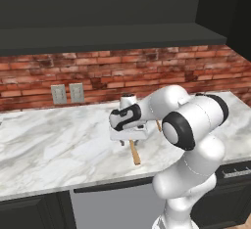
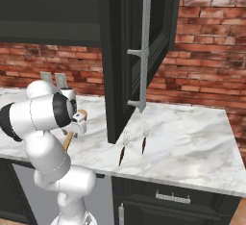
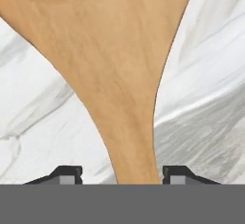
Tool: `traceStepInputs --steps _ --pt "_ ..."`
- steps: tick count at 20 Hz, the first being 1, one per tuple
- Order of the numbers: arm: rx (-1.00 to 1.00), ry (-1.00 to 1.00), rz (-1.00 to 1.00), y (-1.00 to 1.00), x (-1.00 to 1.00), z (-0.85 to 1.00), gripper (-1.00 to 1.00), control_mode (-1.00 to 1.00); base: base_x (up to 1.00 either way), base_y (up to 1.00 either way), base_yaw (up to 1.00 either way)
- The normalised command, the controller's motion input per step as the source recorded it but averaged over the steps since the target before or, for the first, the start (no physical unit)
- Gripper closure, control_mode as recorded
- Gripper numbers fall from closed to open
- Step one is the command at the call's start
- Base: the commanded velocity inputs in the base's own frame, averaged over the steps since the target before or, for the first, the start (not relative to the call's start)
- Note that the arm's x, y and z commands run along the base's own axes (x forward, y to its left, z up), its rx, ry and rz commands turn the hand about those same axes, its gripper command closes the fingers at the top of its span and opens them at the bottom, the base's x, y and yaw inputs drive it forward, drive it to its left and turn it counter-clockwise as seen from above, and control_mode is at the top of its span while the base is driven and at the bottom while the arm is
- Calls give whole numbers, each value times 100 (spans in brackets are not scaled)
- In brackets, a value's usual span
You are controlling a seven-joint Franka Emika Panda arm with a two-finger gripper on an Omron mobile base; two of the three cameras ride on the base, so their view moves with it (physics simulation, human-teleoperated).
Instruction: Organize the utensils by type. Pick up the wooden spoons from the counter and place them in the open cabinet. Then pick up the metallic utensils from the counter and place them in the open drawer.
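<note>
The spoon [image 3: 119, 70], broad, light tan wood, lies on the counter [image 3: 210, 98]; the gripper [image 3: 122, 175] jaws straddle its neck, not touching.

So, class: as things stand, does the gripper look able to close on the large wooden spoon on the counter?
Probably yes: the gripper sits low over the large wooden spoon, its neck between the fingertips, nothing else in between.
</note>
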Motion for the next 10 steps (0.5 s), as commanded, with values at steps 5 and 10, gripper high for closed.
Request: traceStepInputs --steps 5,10 --pt "0 6 0 0 -13 16 100 -100 0 0 0" --pt "0 9 7 0 -22 44 100 -100 0 0 0"
